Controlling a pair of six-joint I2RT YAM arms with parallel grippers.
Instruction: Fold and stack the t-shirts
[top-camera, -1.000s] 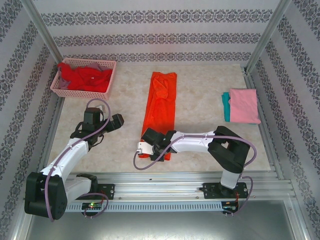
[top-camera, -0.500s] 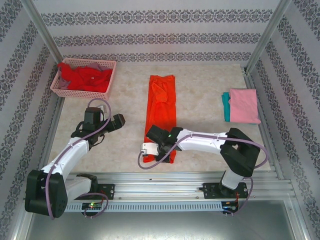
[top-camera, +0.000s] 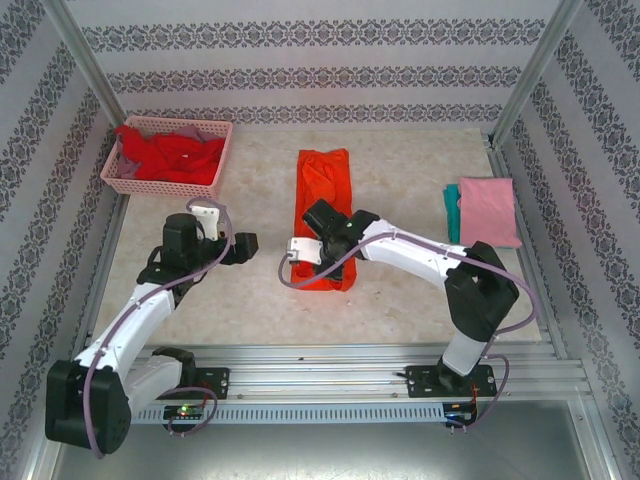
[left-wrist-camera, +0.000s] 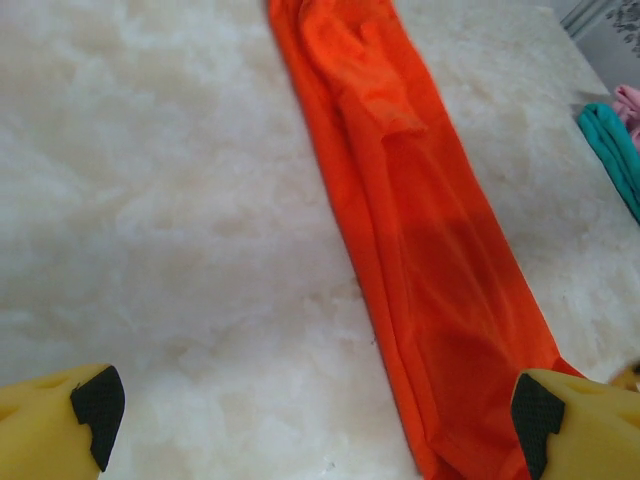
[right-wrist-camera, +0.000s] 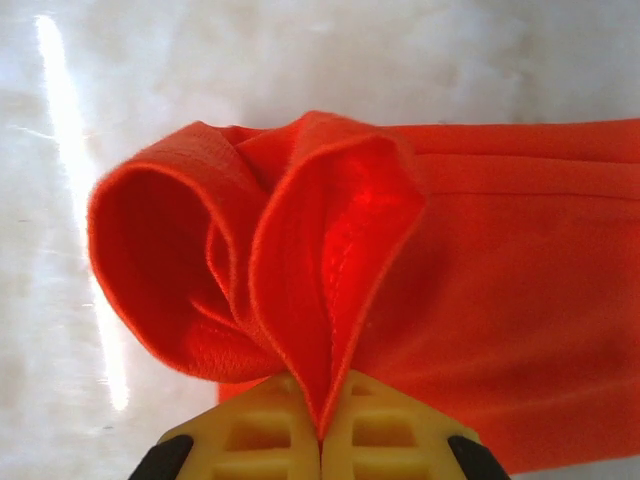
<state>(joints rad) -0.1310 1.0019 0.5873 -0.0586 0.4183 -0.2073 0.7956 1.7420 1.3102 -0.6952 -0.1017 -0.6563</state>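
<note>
Top external shows the orange t-shirt (top-camera: 325, 185) lying on the table (top-camera: 420, 290) as a narrow strip, long axis near-to-far, its near end pinched in the right claw (right-wrist-camera: 322, 410), left claw (left-wrist-camera: 315, 412) gaping alongside.

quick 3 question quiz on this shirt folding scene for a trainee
1. True or false: the right claw is shut on the orange t-shirt.
2. Of the two folded shirts at the right, which colour lies on top? A pink, B teal, C grey.
3. Fill in: the red t-shirt lies in the pink ____.
Key: 1 true; 2 A, the pink t-shirt; 3 basket.
</note>
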